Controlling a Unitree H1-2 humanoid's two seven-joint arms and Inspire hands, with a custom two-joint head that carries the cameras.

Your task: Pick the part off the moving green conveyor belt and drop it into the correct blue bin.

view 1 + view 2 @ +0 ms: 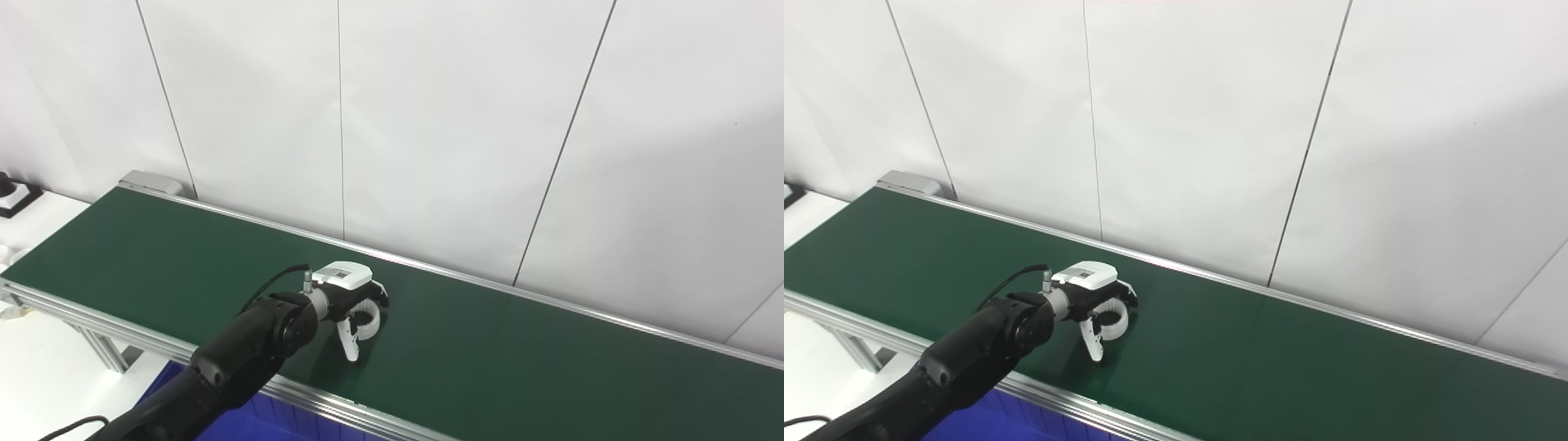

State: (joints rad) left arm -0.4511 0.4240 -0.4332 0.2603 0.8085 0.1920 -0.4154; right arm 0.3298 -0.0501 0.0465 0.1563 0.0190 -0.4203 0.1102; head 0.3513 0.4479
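Here the left hand is low over the green conveyor belt, near its middle. Its fingers curl downward and the thumb reaches to the belt surface. Something white and rounded sits inside the curl, but I cannot tell if this is the part or the hand's own fingers, so the grip is unclear. The blue bin shows only as a strip under the near rail, partly hidden by the arm.
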